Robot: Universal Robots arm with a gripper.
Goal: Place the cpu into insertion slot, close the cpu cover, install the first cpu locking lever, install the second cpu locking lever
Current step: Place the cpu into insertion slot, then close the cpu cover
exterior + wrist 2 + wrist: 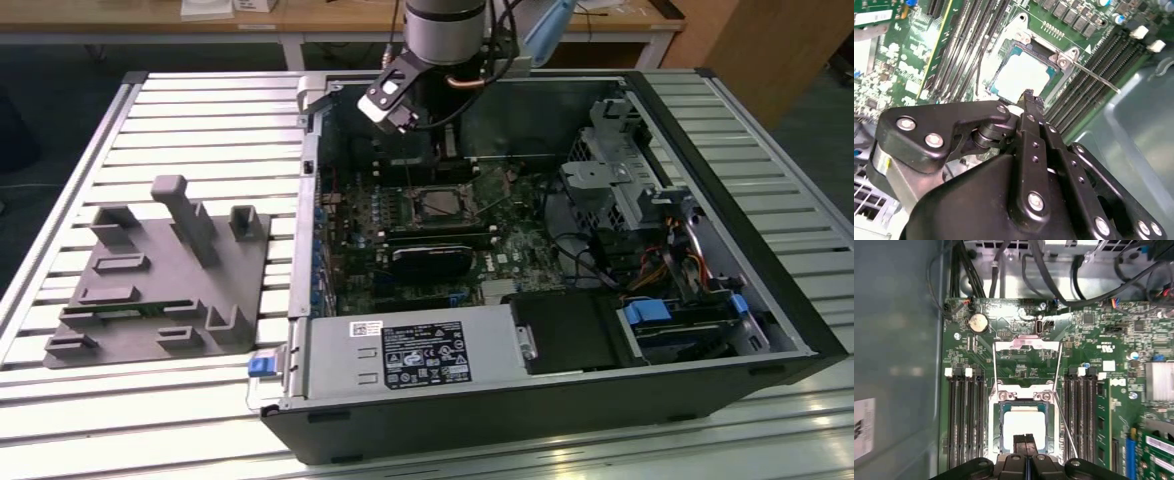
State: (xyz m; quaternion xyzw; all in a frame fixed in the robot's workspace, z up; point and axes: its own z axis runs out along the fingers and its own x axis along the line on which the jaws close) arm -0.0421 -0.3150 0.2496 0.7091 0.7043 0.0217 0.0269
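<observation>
Black, the gripper (pixel 1025 441) is clenched, fingers pressed together on nothing, tips at the near edge of the cpu (pixel 1024 422). The chip lies seated in the insertion slot (pixel 995 435). Beyond the socket, the cpu cover (pixel 1026 343) seems swung open.

1. In the first wrist view, the jaws' closed tips cover the middle of the chip's (pixel 1024 422) edge, and the socket's (pixel 995 417) rim behind them is hidden.
2. In the second wrist view, the jaws' black linkage (pixel 979 200) hides one chip (pixel 1021 75) corner and the board beside the socket (pixel 1063 75).
3. In the exterior view, the socket (pixel 441 203) is small, but a grey chip can be made out in it. The arm (pixel 447 25) above the socket runs off the picture's edge.
</observation>
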